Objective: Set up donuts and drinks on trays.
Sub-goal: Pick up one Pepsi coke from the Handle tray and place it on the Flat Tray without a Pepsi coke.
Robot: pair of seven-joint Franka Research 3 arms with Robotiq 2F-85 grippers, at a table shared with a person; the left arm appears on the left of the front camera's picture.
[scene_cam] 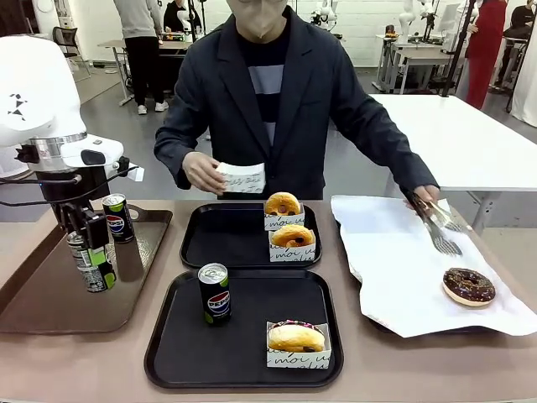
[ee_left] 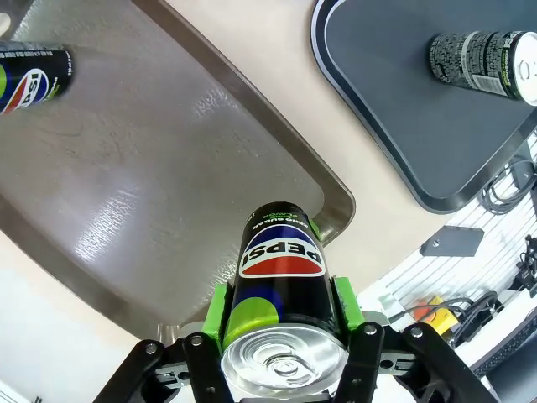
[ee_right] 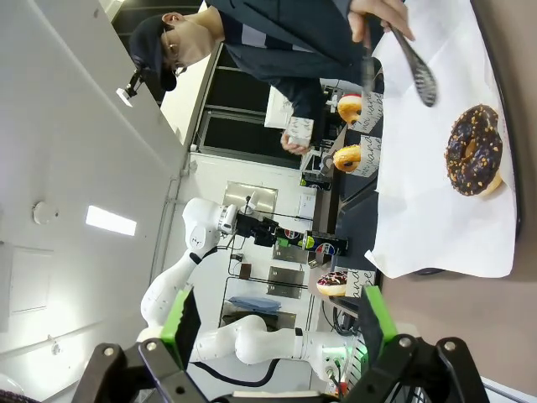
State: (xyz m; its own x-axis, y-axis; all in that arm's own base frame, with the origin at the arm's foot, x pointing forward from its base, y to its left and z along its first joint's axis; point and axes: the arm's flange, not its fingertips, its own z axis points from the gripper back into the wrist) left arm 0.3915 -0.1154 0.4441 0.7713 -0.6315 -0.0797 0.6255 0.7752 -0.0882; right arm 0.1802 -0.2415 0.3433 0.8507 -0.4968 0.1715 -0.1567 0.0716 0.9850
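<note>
Pepsi can [scene_cam: 86, 262] is sitting upright between the left gripper's [scene_cam: 92, 267] green pads, with the jaws part-closed and clamping its sides. It is over the near right corner of the brown tray [scene_cam: 50, 311]. Can't tell if its base is touching the tray or just clearing it. Second can [scene_cam: 117, 217] is standing at the brown tray's far edge. Third can [scene_cam: 215, 294] is already standing at the left side of the near black tray [scene_cam: 176, 361], with a sleeved donut [scene_cam: 295, 338] at its near right corner. Far black tray [scene_cam: 210, 243] is carrying two sleeved donuts [scene_cam: 283, 207] along its right edge and no drink. Person's hand [scene_cam: 200, 172] is holding an empty paper sleeve [scene_cam: 242, 177]. The other hand is holding tongs [scene_cam: 438, 225] over the white paper [scene_cam: 394, 252], where a chocolate donut [scene_cam: 468, 285] is lying. Right gripper [ee_right: 278, 327] is hanging wide open, gripping nothing.

Step in hand, as I judge it: bringing a drink to the far black tray. Next move is calling for a lift clear of the brown rim, a carry to that tray's bare left half, and an upright set-down.
</note>
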